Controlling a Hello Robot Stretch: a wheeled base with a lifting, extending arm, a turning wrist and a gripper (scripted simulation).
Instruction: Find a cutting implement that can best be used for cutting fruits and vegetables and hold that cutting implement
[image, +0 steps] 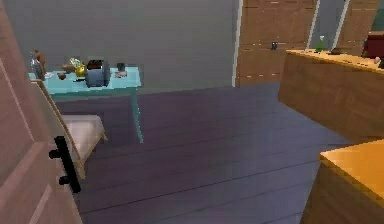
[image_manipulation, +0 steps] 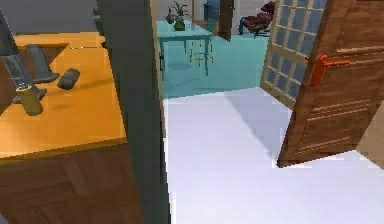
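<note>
A turquoise table (image: 112, 88) at the forward view's left carries several small things: a grey boxy appliance (image: 96, 73), a bowl of coloured bits (image: 78, 69) and a bottle (image: 37, 66). They are too small to name further. In the arm side view an orange wooden counter (image_manipulation: 75, 125) at the left holds a dark short cylinder (image_manipulation: 68, 78), an olive lump (image_manipulation: 31, 100) and a slanted grey thing (image_manipulation: 22, 58) at the edge.
A pale door (image: 25, 140) with a black handle (image: 66, 165) stands close at the forward view's left, beside a cushioned chair (image: 85, 130). Wooden counters (image: 330, 90) (image: 355, 180) line the right, over dark floor. A dark upright post (image_manipulation: 135, 120), white floor (image_manipulation: 230, 150) and a wooden door (image_manipulation: 335, 90) show sideways.
</note>
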